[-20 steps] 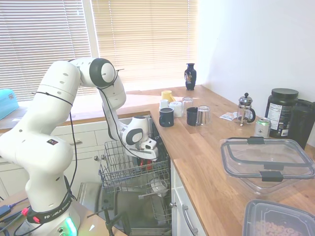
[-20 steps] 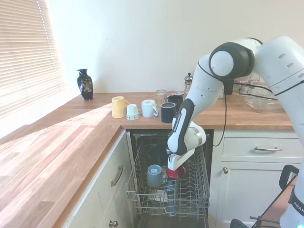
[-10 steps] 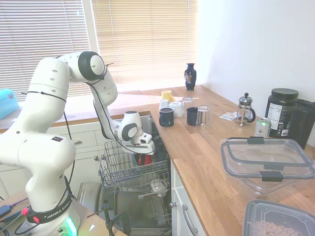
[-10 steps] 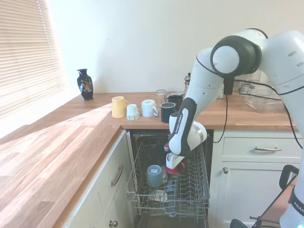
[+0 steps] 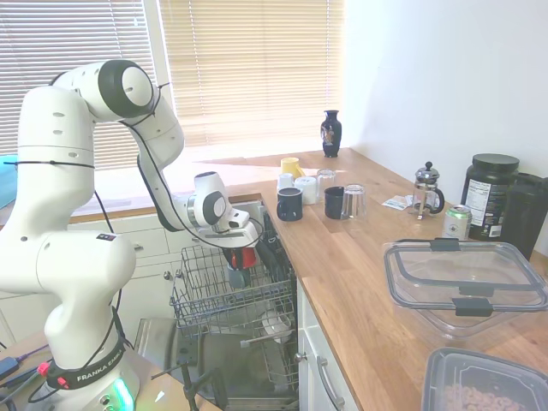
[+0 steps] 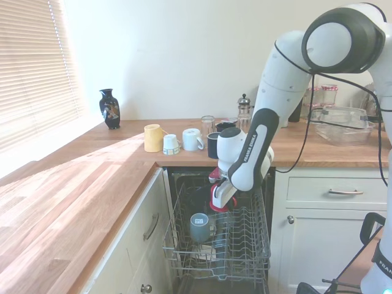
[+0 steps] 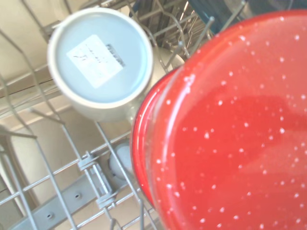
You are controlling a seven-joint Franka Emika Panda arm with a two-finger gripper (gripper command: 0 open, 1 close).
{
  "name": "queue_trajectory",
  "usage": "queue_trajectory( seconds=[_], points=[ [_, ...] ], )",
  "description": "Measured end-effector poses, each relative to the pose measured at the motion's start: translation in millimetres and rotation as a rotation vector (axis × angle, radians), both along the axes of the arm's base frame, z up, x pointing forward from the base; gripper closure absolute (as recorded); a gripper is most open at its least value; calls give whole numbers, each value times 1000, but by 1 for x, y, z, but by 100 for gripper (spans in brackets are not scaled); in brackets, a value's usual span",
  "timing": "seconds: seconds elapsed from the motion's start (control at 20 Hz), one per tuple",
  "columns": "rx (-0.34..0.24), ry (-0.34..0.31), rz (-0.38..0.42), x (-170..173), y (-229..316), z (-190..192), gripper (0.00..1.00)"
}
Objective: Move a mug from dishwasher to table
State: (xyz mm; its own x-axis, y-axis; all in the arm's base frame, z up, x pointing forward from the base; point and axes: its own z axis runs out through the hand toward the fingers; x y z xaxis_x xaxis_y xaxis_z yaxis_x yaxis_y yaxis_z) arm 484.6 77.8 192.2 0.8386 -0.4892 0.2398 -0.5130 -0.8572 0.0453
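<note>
A long wooden bench [image 5: 360, 265] runs over white cabinets below blinded windows, and the dishwasher [image 6: 242, 242] stands open under it with its wire rack pulled out. The tool [image 6: 219, 199] is closed on the red mug [image 6: 218, 202], holding it above the rack, just under the bench's front edge. A blue-grey cup [image 6: 199, 226] sits upturned in the rack beside it.

Ext 1: high, beside the arm, facing along the table [image 5: 360, 257]. Ext 2: off to the side, facing across to the wall. Both share the dishwasher [image 6: 217, 236]. Wrist: close, straight down on rack.
</note>
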Motion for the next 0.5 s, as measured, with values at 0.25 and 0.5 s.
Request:
queue_trajectory(
  seconds=[0.25, 0.5],
  points=[
    [-8, -54, -7, -12, -4, 44, 100],
    [-13, -99, -34, -31, -12, 101, 100]
  ],
)
